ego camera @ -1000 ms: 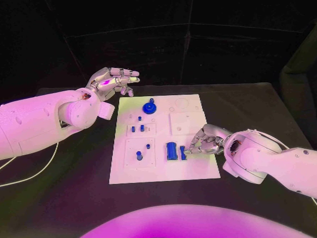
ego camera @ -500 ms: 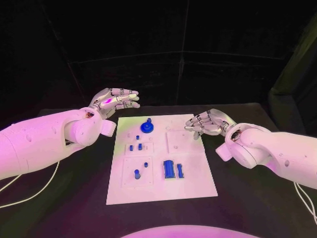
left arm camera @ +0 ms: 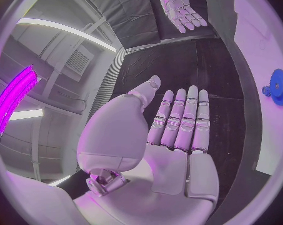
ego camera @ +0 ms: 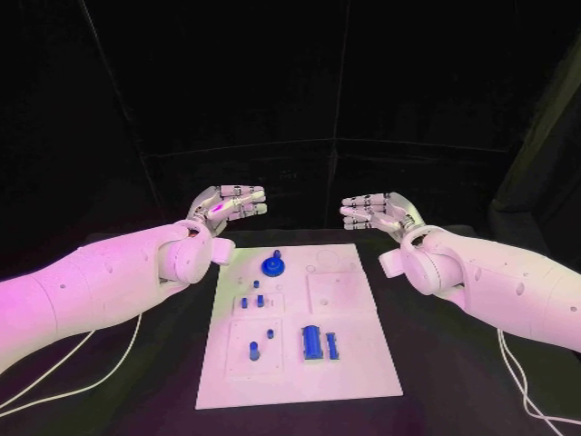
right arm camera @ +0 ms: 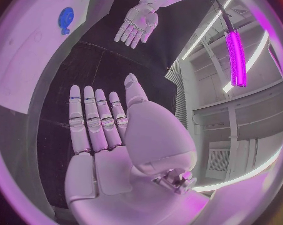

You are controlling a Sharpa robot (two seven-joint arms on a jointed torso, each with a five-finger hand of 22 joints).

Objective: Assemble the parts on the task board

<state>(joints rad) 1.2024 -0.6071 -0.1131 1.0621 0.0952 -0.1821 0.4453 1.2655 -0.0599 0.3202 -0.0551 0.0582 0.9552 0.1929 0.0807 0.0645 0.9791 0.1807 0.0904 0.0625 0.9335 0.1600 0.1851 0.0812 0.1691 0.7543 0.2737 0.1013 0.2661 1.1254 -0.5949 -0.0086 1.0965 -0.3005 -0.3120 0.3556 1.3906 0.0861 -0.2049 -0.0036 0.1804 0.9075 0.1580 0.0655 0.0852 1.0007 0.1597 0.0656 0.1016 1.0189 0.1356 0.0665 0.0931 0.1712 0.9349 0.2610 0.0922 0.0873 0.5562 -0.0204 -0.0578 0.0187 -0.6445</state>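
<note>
Left hand (ego camera: pixel 228 205) raised past the far left corner of the task board (ego camera: pixel 356 363), fingers straight and spread, palm bare, nothing held; same flat open palm plain in the left wrist view (left arm camera: pixel 173 135). On the board, left to right: a short blue peg (ego camera: pixel 254 351) standing in the near left panel, small blue pins (ego camera: pixel 251 301) in the middle left panel, a blue gear (ego camera: pixel 273 266) seated near the far edge left of centre, then a larger blue block (ego camera: pixel 313 342) with a slimmer blue piece (ego camera: pixel 331 345) just beside it near the board's middle, toward the near edge. Right half of the board mostly bare white, with recessed outlines unfilled as far as can be told. Right hand (ego camera: pixel 373 211) raised past the far right corner, fingers extended and apart, holding nothing; open palm confirmed in the right wrist view (right arm camera: pixel 101 130).

Judged by this: several parts seated, both hands off the board. Hard to tell whether the block and slim piece are fully home, or whether the empty recesses on the right await parts; looks late in the task or at a pause.

Against a second ago: right hand no longer down at the slim piece near the board's middle, now lifted and withdrawn to the far side with fingers uncurled. Left hand similarly raised, fingers straighter. Whole view shifted too, so camera moved; parts appear unmoved on the board.
</note>
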